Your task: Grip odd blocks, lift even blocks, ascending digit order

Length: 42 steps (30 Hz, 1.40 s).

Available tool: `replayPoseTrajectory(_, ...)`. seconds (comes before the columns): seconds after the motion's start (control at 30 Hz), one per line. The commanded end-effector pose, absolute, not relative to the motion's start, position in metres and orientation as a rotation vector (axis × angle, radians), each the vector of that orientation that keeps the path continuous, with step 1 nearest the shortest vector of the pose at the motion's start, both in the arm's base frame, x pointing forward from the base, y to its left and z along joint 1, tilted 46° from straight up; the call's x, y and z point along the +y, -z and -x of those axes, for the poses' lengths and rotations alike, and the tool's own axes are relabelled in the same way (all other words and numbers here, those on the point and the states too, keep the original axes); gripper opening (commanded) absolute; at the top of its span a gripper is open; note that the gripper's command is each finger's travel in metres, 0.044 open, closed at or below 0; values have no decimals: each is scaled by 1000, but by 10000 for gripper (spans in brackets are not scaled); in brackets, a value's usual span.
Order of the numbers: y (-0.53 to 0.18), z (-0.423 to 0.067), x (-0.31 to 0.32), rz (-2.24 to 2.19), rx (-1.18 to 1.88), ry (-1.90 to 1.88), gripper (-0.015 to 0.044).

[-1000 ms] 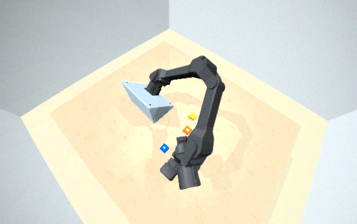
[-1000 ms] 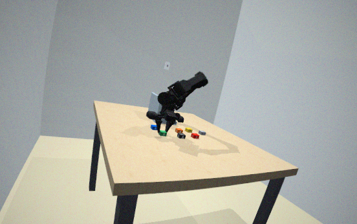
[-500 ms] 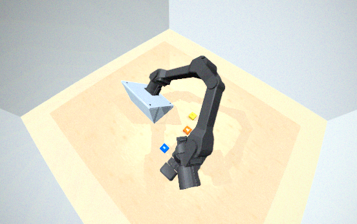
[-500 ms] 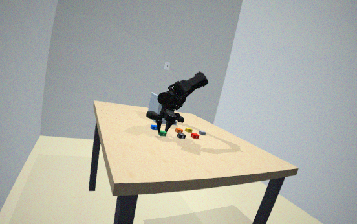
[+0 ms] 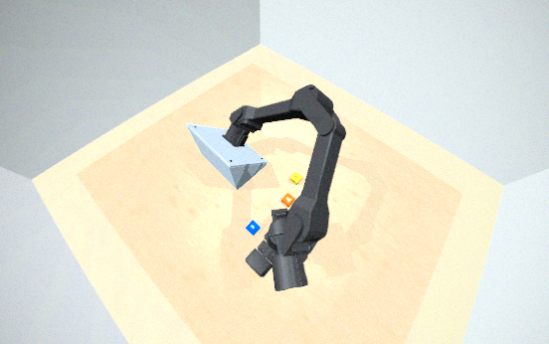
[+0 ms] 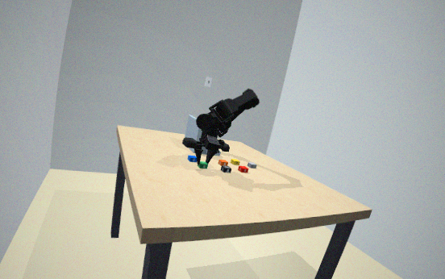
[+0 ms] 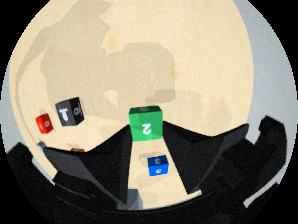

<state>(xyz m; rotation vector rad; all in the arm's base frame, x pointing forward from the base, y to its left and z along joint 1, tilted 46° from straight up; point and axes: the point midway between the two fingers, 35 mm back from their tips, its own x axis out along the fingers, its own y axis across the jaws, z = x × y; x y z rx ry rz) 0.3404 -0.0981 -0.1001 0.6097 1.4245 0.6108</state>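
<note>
My gripper (image 6: 202,162) (image 7: 145,125) is shut on the green block (image 6: 202,164) (image 7: 145,124), which shows the digit 2. The block sits at table level between the two dark fingers. In the top view the arm hides both the gripper and the green block. A blue block (image 5: 253,227) (image 6: 193,158) (image 7: 157,164) lies just behind the gripper. A black block (image 6: 226,168) (image 7: 69,112) shows a 1, and a red block (image 6: 243,168) (image 7: 44,123) lies beside it. The orange (image 5: 287,200) (image 6: 222,162), yellow (image 5: 295,177) (image 6: 234,161) and grey (image 6: 251,164) blocks lie further off.
A pale blue wedge-shaped box (image 5: 226,154) (image 6: 193,127) stands at the arm's base, behind the blocks. The wooden table (image 6: 181,201) stretches wide toward the front edge, with the blocks in a cluster near its middle.
</note>
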Motion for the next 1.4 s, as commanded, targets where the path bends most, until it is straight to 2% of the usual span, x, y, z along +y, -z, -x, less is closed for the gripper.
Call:
replayPoseTrajectory(0.0, 94, -342, -106, -602, 1417, -609, 120)
replayPoseTrajectory(1.13, 103, -342, -96, -602, 1416, -610, 120)
replayPoseTrajectory(1.37, 103, -342, -96, -602, 1416, -610, 304)
